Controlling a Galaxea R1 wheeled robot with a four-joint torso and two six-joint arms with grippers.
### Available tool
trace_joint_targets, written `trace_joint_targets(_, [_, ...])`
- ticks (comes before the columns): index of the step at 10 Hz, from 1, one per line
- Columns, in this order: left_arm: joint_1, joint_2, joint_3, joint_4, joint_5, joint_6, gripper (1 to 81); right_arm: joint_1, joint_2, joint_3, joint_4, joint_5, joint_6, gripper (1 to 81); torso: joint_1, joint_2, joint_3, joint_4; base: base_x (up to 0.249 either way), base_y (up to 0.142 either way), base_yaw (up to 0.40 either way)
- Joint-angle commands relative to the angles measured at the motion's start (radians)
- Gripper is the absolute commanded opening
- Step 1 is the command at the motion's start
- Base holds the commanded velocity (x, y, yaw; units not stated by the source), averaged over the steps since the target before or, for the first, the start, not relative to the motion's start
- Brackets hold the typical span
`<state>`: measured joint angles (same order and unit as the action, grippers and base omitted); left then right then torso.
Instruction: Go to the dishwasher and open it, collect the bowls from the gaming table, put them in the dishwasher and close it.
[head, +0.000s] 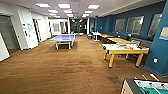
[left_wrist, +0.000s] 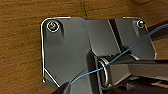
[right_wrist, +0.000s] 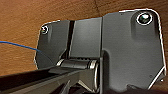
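Rows of ceiling panels light the room evenly and brightly, blown out to white. The wooden floor carries soft sheen and faint shadows under the tables. All views are soft and blocky; straight lines bow toward the head view's edges.

The head view looks from high up, forward and down a long room, the gaming table at lower right; both wrist views face down, close over the same brown floor

A gaming table edged the wooden floor, near a yellow table; a ping-pong table stood beyond
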<state>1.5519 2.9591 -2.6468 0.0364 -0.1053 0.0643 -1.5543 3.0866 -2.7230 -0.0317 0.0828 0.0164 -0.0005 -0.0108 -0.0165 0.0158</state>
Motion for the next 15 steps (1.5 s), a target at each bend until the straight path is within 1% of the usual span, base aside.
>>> trace_joint_targets(1, [-0.046,-0.002,0.008,-0.004,0.045,0.0,81.1,0.055,0.013,0.006,-0.005,-0.051,-0.004,81.1,0.001,0.0,0.0,0.0,0.153,0.0,0.0])
trace_joint_targets(5, [-0.048,0.049,0.004,-0.006,0.045,-0.001,81.1,0.073,-0.009,-0.026,-0.005,-0.055,-0.004,81.1,0.001,0.0,0.0,0.0,0.151,0.0,0.0])
trace_joint_targets(7, [-0.048,0.06,0.004,-0.009,0.041,-0.003,81.1,0.075,-0.015,-0.03,-0.005,-0.058,-0.004,81.1,0.001,0.0,0.0,0.0,0.158,0.0,0.0])
trace_joint_targets(9, [-0.048,0.063,0.004,-0.035,0.038,-0.003,81.1,0.076,-0.017,-0.026,-0.005,-0.058,-0.006,81.1,0.001,0.0,0.0,0.0,0.157,0.0,0.0])
trace_joint_targets(10, [-0.048,0.06,0.004,-0.056,0.038,-0.003,81.1,0.076,-0.013,-0.023,-0.005,-0.058,-0.007,81.1,0.001,0.0,0.0,0.0,0.153,0.0,0.0])
trace_joint_targets(11, [-0.048,0.058,0.004,-0.064,0.039,-0.003,81.1,0.076,-0.012,-0.021,-0.005,-0.058,-0.013,81.1,0.001,0.0,0.0,0.0,0.153,0.0,0.0])
trace_joint_targets(15, [-0.048,0.063,0.007,-0.062,0.039,-0.001,81.1,0.067,-0.012,-0.02,-0.005,-0.058,-0.009,81.1,0.001,0.0,0.0,0.0,0.153,0.0,0.0])
